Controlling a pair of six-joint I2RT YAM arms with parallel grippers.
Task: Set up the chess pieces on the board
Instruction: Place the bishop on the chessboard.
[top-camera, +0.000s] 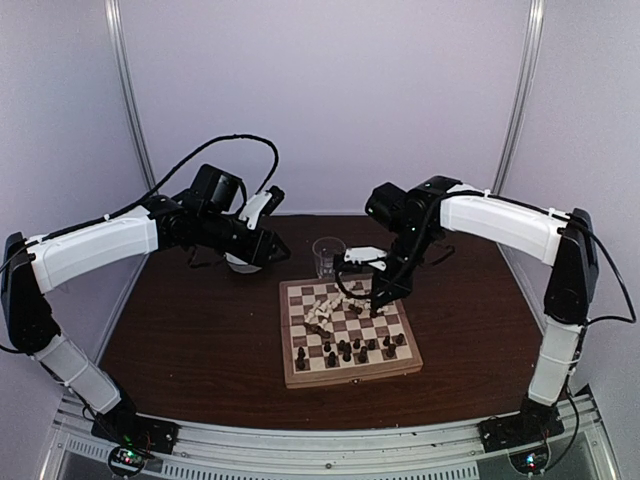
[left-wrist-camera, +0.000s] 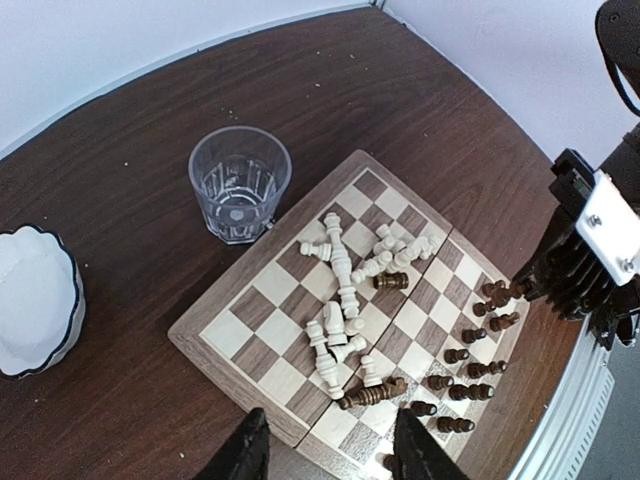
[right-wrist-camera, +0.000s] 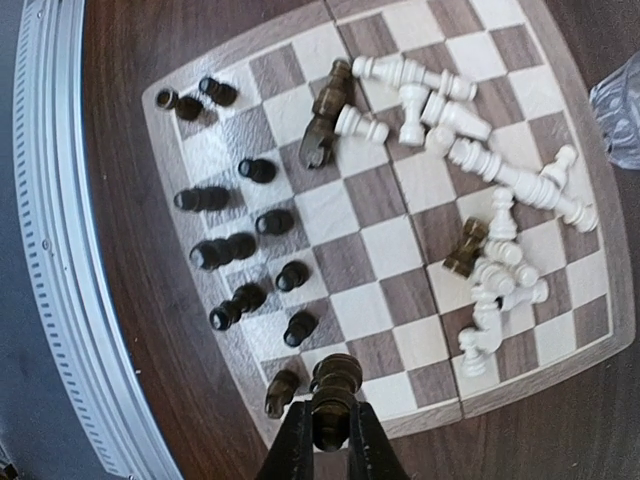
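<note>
The board (top-camera: 355, 378) lies mid-table. Cream chess pieces (right-wrist-camera: 470, 155) lie toppled in a heap across its far half, with two dark ones (right-wrist-camera: 325, 115) lying among them. Several dark pieces (right-wrist-camera: 245, 245) stand in rough rows along the near side. My right gripper (right-wrist-camera: 330, 440) is shut on a dark piece (right-wrist-camera: 337, 385), hanging upright well above the board's right side. My left gripper (left-wrist-camera: 330, 450) hovers high off the board's left side, open, with nothing between its fingers. From above, the left gripper (top-camera: 268, 240) is back left and the right gripper (top-camera: 380, 298) is over the board.
A clear drinking glass (left-wrist-camera: 240, 185) stands just beyond the board's far edge. A white scalloped bowl (left-wrist-camera: 35, 300) sits at the back left under my left arm. Dark brown tabletop (top-camera: 200, 340) surrounds the board, with a metal rail (right-wrist-camera: 50, 250) along the near edge.
</note>
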